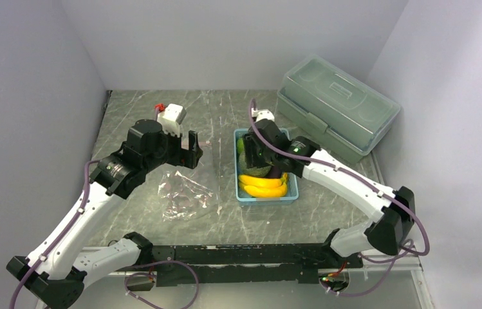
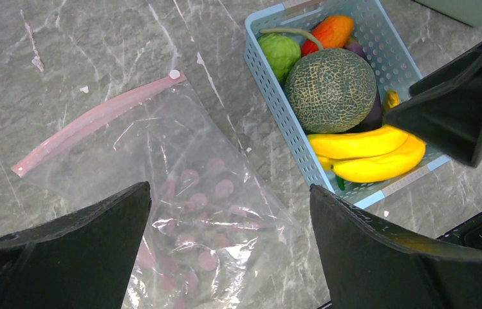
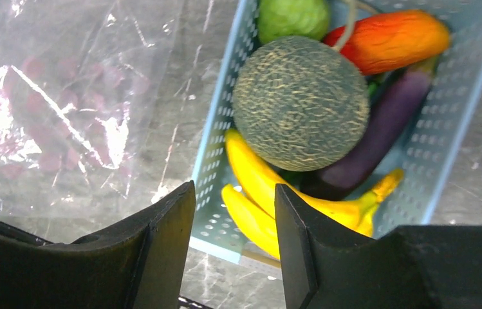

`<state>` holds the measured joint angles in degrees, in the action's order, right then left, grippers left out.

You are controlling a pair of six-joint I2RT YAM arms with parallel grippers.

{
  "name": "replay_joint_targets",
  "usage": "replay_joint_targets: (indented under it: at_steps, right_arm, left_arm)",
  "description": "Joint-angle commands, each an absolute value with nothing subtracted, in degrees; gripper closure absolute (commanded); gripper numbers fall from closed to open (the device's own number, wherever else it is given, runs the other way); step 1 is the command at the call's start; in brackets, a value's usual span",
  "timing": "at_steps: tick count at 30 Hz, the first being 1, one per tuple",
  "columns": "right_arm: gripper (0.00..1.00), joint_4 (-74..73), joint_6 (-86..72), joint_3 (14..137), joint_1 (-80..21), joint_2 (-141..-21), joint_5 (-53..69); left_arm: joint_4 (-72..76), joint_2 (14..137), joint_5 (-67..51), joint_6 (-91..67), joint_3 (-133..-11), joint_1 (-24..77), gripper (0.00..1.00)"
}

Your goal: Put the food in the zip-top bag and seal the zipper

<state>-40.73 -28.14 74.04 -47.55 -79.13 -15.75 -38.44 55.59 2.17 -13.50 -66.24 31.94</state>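
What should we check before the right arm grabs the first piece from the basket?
1. Right gripper open, empty, over the basket: ok.
2. Left gripper open, empty, above the zip-top bag: ok.
3. Melon topmost in the pile, resting partly on the bananas, nothing over it: ok.
4. Zip-top bag flat on the table, no food inside: ok.
5. Zipper open enough for loading: cannot tell.

Two bananas, one melon, one eggplant — one bag, one basket.
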Motion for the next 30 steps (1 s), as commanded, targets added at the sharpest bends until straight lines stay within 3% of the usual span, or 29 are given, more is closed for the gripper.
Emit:
replay_joint_targets:
  at_steps: [1, 30]
  right_arm:
    - [0.48, -37.5, -30.6, 77.8, -50.4, -82.3, -14.3]
    - [0.57, -35.6, -36.6, 82.1, -53.5, -104.0, -19.5]
  left_arm:
    - [-37.2, 54.2, 1.3, -15.0, -67.0, 31.9, 0.01]
    - [-37.1, 53.1, 0.8, -15.2, -67.0, 31.9, 0.01]
